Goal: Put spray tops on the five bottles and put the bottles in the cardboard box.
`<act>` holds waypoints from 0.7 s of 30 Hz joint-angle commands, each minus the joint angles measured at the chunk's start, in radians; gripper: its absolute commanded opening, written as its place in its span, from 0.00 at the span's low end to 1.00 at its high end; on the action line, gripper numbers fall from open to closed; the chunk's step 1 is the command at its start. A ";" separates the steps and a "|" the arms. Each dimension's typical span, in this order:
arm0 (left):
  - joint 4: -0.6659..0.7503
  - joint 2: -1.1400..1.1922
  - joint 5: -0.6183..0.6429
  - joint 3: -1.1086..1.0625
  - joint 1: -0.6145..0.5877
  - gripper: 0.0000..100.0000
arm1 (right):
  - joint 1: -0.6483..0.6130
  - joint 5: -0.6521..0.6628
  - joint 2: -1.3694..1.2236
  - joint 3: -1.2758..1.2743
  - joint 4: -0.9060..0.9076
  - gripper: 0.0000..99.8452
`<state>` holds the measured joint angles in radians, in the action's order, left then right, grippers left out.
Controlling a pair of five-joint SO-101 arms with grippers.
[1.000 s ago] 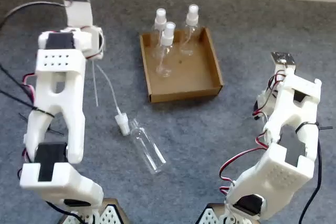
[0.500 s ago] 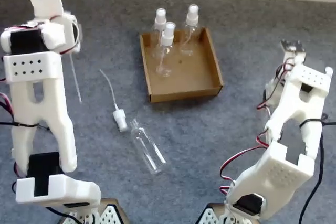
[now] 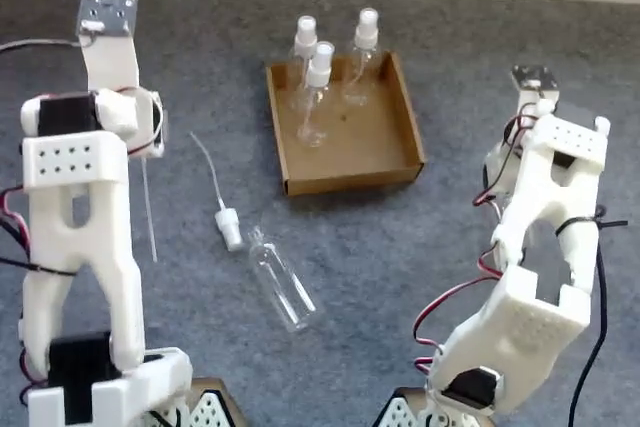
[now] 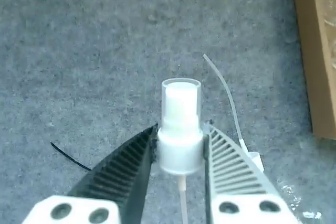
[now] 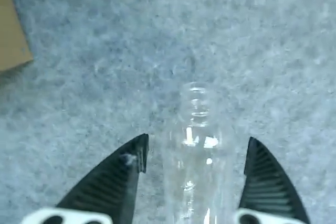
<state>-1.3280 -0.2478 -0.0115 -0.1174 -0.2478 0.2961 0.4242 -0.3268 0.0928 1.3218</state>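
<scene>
Nearest, an uncapped bottle (image 3: 283, 292) lies on the grey carpet (image 3: 420, 237), with a loose spray top (image 3: 230, 229) just beside its neck. Left gripper (image 4: 181, 128) is clamped on a second spray top (image 4: 181, 103). Right gripper (image 5: 197, 141) is spread wide around an open-necked bottle (image 5: 198, 124), a gap on either side. Beyond, three capped bottles (image 3: 321, 65) stand in the cardboard box (image 3: 350, 179).

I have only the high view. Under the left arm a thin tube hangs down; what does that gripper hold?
Observer: The left gripper is shut on a white spray top; the tube belongs to it.
Operator: And the right gripper? I cannot see it.
Observer: Open, with a clear bottle between its fingers, a gap on each side.
Operator: Has that bottle a top?
Observer: No, its neck is bare.
</scene>
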 commanded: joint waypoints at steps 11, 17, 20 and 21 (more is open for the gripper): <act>0.066 -0.114 -0.011 -0.091 0.024 0.06 | 0.028 -0.011 -0.073 0.021 -0.021 0.13; 0.066 -0.119 -0.011 -0.093 0.024 0.06 | 0.038 -0.014 -0.031 0.048 -0.012 0.03; 0.058 -0.124 -0.011 -0.088 0.024 0.06 | 0.031 -0.017 0.071 0.090 0.065 0.02; 0.058 -0.124 -0.011 -0.087 0.024 0.06 | 0.027 -0.029 0.119 0.105 0.077 0.02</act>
<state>-1.2835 -0.3230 -0.0130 -0.2125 -0.2478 0.3207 0.4181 -0.3913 0.1051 1.3249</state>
